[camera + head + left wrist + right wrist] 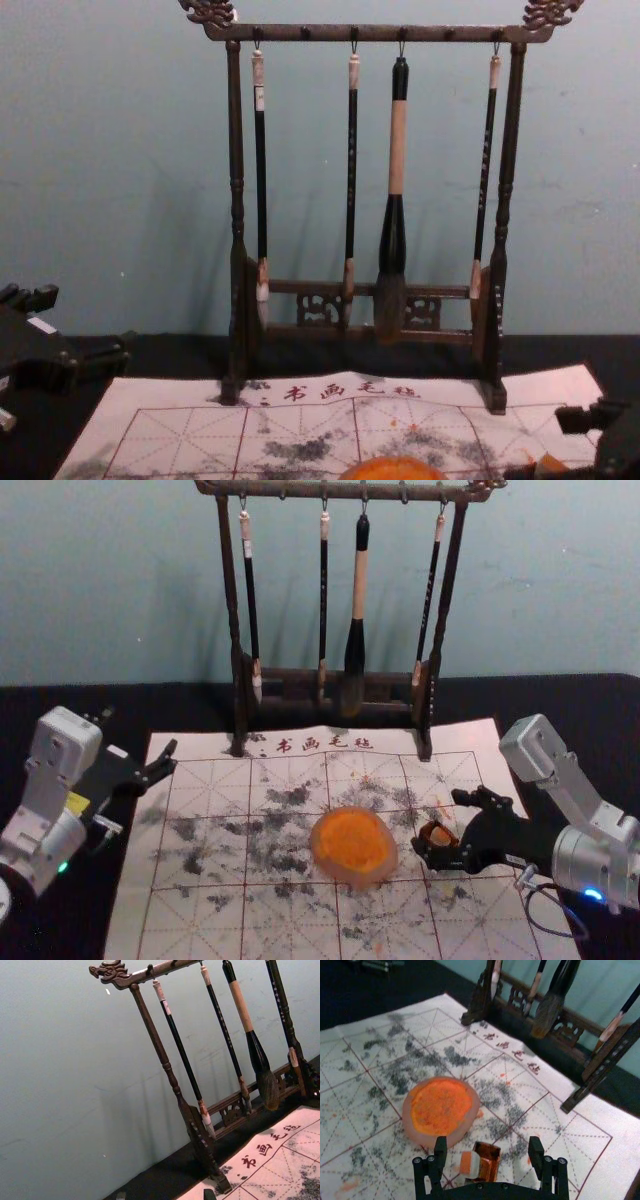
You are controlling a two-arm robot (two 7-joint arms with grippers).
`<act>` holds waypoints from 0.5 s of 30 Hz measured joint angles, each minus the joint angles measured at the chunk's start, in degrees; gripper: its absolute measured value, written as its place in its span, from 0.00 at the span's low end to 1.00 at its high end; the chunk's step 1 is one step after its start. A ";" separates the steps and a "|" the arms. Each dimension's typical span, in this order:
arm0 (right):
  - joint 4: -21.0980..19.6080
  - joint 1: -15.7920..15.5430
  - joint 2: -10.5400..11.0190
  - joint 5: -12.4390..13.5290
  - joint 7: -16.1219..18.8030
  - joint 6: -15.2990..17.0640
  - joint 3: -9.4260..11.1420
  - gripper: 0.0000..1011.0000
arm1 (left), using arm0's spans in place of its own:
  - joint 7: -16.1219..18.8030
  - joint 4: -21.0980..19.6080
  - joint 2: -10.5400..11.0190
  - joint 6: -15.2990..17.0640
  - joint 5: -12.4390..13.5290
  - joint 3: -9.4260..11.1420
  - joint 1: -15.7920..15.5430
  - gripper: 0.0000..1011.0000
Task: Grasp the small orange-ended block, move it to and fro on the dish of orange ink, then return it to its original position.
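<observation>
My right gripper (438,822) is just to the right of the ink dish (409,1122), its fingers apart. Between them sits the orange-ended block (473,1165), near the dish's right side, with a gap toward each finger. A glossy brown piece (488,1160) meets the block's pale part; I can't tell whether they're joined. The dish rests on the mat (130,920). Behind it stands the brush rack (236,130). My left gripper (138,732) is parked well left of the dish, fingers apart.
</observation>
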 joint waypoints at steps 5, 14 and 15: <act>-0.56 -1.01 -0.91 1.03 -0.70 -1.94 1.57 0.99 | 0.00 0.00 0.00 0.00 0.00 0.00 0.00 0.99; -2.08 -3.67 -3.91 3.34 -5.50 -7.14 6.40 0.99 | 0.00 0.00 0.00 0.00 0.00 0.00 0.00 0.99; -2.41 -4.22 -4.58 3.29 -7.25 -7.91 7.47 0.99 | 0.00 0.00 0.00 0.00 0.00 0.00 0.00 0.99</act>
